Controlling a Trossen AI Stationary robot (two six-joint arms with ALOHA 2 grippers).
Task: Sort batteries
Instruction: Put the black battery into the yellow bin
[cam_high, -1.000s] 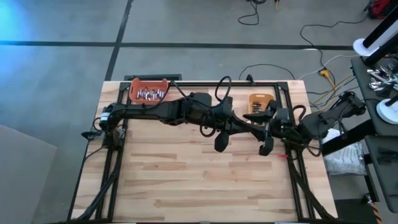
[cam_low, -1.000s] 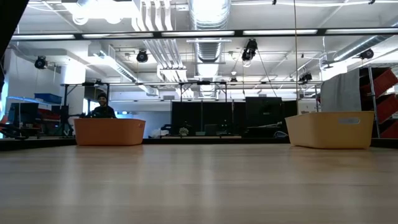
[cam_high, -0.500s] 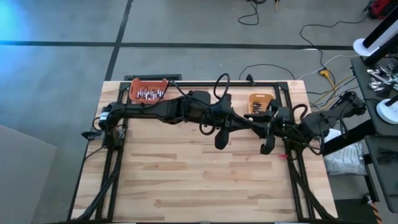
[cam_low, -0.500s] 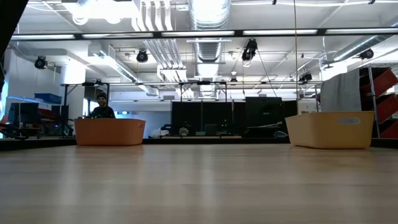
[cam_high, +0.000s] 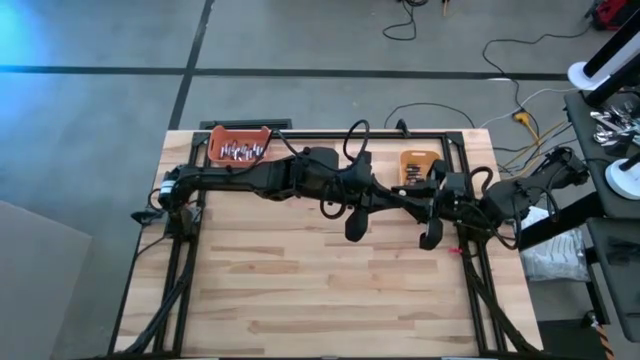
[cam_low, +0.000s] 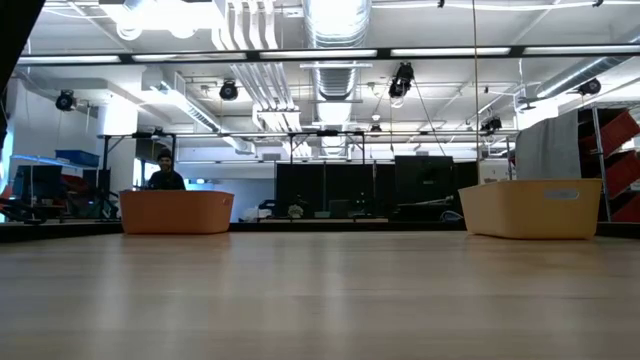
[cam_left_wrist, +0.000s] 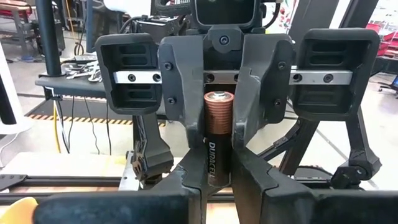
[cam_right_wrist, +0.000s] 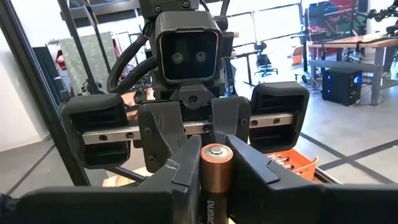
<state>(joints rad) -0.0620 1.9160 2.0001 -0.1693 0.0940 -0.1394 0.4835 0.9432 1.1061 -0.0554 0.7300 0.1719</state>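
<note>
Now the left hand (cam_high: 389, 201) and right hand (cam_high: 424, 197) meet fingertip to fingertip just beside the yellow bin (cam_high: 416, 163), both clamped on one Duracell battery (cam_left_wrist: 216, 138). Both arms stretch level above the worktop (cam_high: 320, 290). More batteries (cam_high: 241, 151) lie in the orange bin (cam_high: 238, 145).

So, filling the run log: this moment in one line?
battery handover | left end effector shut on battery | right end effector shut on battery | near yellow bin

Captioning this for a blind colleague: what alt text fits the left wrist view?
A copper-and-black Duracell battery stands upright, clamped between two facing dark grippers: the left gripper in the foreground and the right gripper opposite. A workshop shows behind.
</note>
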